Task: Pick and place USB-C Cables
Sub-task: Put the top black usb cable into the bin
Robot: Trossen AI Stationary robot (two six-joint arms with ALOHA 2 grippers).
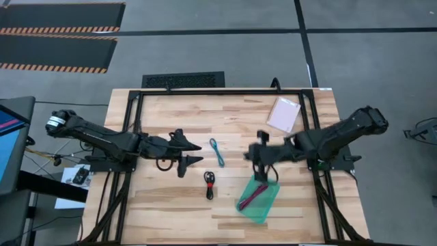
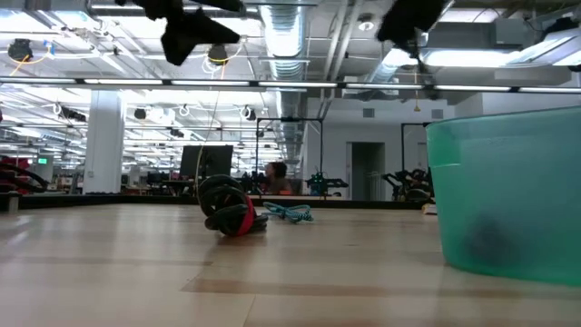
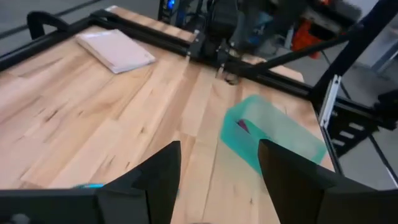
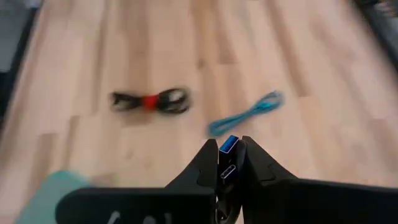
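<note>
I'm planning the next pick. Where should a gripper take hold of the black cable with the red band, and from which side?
Grip the black cable at its red band, the narrow middle where the coils are cinched. It lies flat on the table, so come straight down from above, fingers straddling the band across its short width. The open left gripper looks nearest.

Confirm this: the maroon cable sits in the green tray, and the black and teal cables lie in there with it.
Wrong on one count. The high view shows the maroon cable in the green tray, but the black cable and teal cable lie on the bare table.
</note>
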